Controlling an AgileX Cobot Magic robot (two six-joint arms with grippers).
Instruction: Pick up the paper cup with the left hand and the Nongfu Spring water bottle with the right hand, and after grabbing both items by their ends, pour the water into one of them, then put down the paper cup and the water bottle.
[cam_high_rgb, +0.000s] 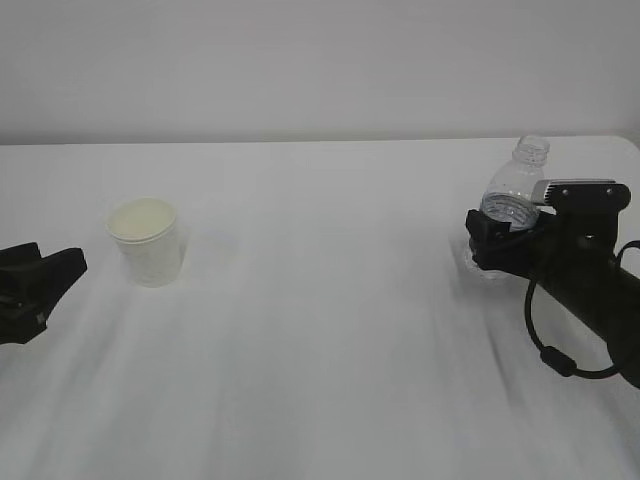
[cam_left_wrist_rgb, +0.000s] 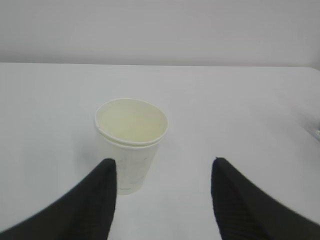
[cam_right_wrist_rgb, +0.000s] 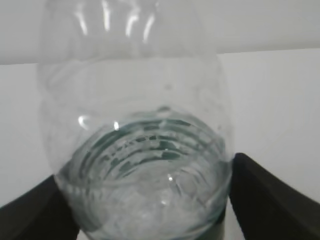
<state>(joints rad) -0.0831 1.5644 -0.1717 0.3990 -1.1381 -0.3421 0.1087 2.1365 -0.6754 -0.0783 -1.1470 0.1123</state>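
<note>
Standing nearest in the exterior view, at about eight o'clock, the left hand (cam_high_rgb: 40, 285) is seen low at the table's (cam_high_rgb: 330, 330) left edge, its black fingers (cam_left_wrist_rgb: 95, 200) spread apart and holding nothing. In the left wrist view the paper cup (cam_left_wrist_rgb: 131, 142) is framed just beyond the two fingertips, nearer the left one and untouched by either. The cup is set upright on the table at about ten o'clock in the exterior view, mouth up, its long axis vertical; only a pale cream interior can be seen, and whether any liquid lies inside cannot be told.

At about three o'clock the right hand (cam_high_rgb: 500, 245) is placed around the lower body of the Nongfu Spring water bottle (cam_high_rgb: 515, 190). Its jaws are set wide, one finger (cam_right_wrist_rgb: 270, 200) on each side of the bottle and right against it; a firm grip cannot be confirmed. The bottle is upright, its capless neck pointing toward twelve o'clock. Clear water (cam_right_wrist_rgb: 150, 210) is seen in its lower part.
</note>
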